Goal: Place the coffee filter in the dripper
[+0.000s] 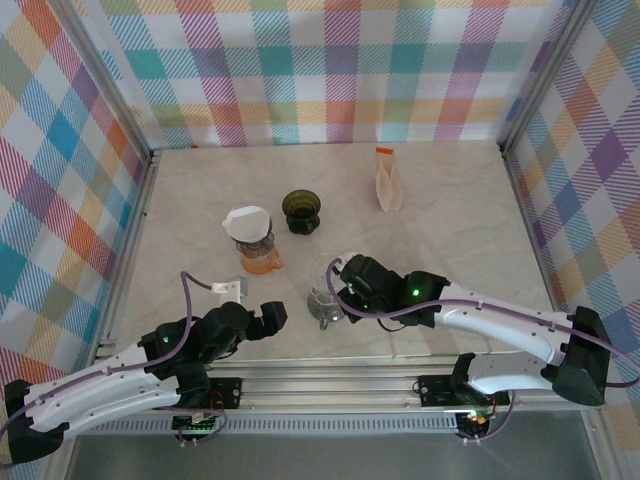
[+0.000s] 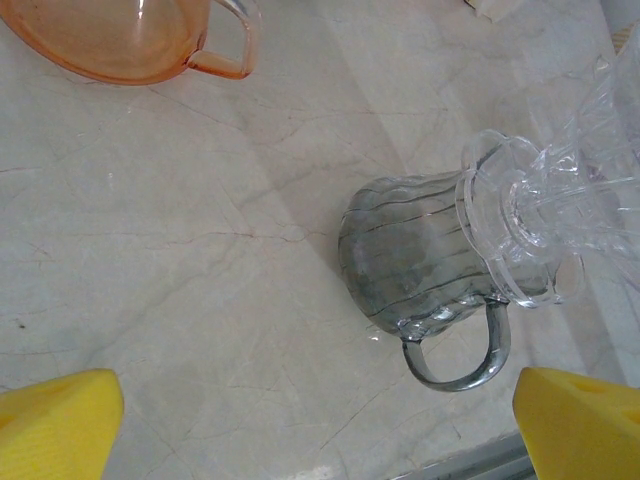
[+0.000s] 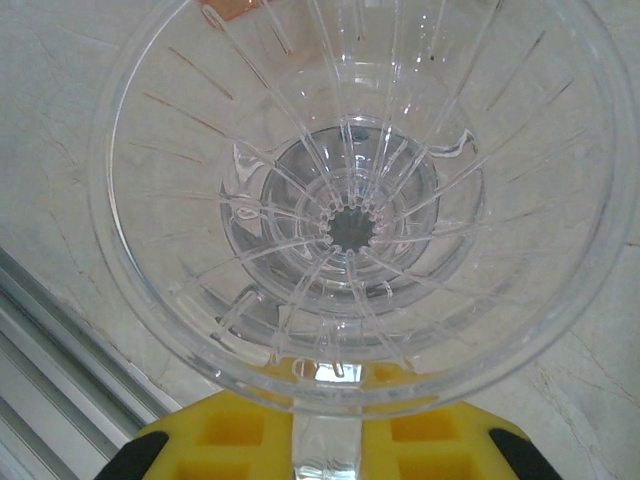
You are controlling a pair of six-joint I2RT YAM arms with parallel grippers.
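Note:
A clear ribbed dripper (image 3: 350,190) sits on the mouth of a grey glass carafe (image 2: 415,260) near the table's front middle. My right gripper (image 3: 325,445) is shut on the dripper's clear handle tab, which is pinched between the yellow fingers (image 3: 220,445). The dripper's cone holds nothing. In the top view that gripper (image 1: 345,285) is over the carafe (image 1: 324,306). A white coffee filter (image 1: 247,220) rests in a smoky grey-brown dripper on an orange carafe (image 1: 260,255) to the left. My left gripper (image 2: 318,425) is open, low over bare table beside the carafe, also in the top view (image 1: 275,313).
A dark green dripper (image 1: 300,211) stands behind the carafe. A tan pack of paper filters (image 1: 388,182) stands upright at the back right. A small white camera mount sits on the left arm. The orange carafe's handle (image 2: 235,45) lies ahead of the left gripper.

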